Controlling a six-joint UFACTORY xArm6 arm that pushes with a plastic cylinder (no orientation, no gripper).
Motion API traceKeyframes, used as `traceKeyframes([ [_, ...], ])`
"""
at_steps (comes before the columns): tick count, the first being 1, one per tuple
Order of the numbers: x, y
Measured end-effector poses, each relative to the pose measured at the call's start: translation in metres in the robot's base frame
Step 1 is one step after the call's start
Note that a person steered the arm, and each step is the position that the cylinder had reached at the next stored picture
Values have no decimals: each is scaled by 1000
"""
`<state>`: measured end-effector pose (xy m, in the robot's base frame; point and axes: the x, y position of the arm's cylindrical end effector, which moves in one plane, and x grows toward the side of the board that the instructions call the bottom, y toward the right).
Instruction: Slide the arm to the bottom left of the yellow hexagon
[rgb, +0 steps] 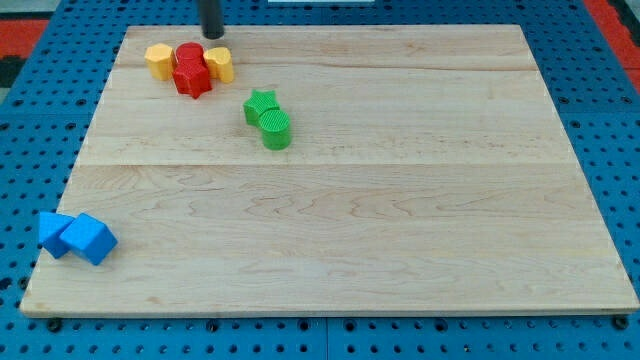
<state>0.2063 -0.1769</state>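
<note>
Blocks are clustered toward the board's (400, 200) left, with the rod at the top edge.

Nearest, two touching blue blocks (76, 237) are seen at bottom left. Mid-board, a green star (261, 104) abuts a green cylinder (276, 129). Farthest, the yellow hexagon (159, 60) is pressed against red blocks (191, 70), with another yellow block (220, 64) on their right. My tip (213, 36), jawless and holding nothing, is placed just behind that block.

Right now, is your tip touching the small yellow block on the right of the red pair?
Apart. The camera view shows bare wood between my tip and the small yellow block, which sits just below it, toward the view's bottom.
</note>
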Motion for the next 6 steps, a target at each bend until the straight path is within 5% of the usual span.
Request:
traceKeyframes([
  [2,35,-93],
  [3,82,-103],
  [6,93,-83],
])
